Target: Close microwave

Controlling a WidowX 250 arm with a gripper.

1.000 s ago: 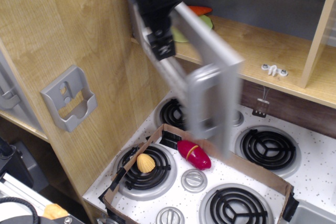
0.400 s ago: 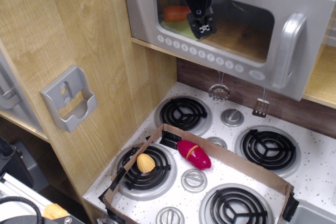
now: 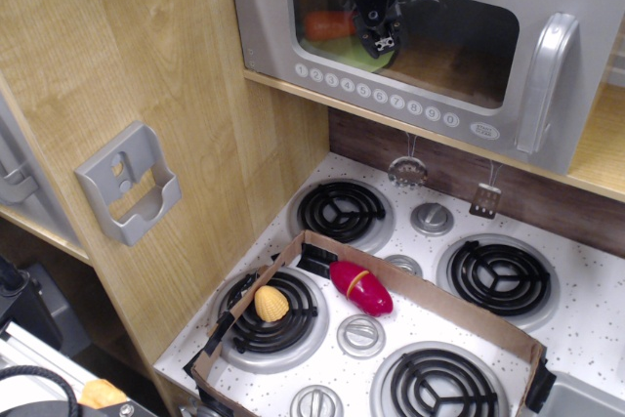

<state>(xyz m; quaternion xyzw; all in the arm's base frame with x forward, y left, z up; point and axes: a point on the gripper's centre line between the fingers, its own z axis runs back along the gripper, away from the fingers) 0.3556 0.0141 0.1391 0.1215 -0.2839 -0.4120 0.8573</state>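
The microwave (image 3: 283, 65) fills the upper part of the view. Its silver-grey door lies nearly flat against the cabinet front. The clear window shows an orange and a green item inside. A row of round number buttons (image 3: 376, 98) runs under the window. The chunky silver D-handle (image 3: 543, 83) is at the door's right end. My black gripper (image 3: 381, 38) hangs in front of the window's upper middle, touching or just off the door. Its fingers look close together and hold nothing.
A grey plastic wall holder (image 3: 129, 183) is fixed to the wooden side panel on the left. Below is a white stove top with black burners (image 3: 341, 211), a cardboard frame (image 3: 444, 302), a red toy (image 3: 361, 287) and a yellow toy (image 3: 271, 303). Utensils (image 3: 485, 200) hang on the back wall.
The door swung from wide open to nearly flat against the cabinet. My gripper followed it right and back, and now rests in front of the window.
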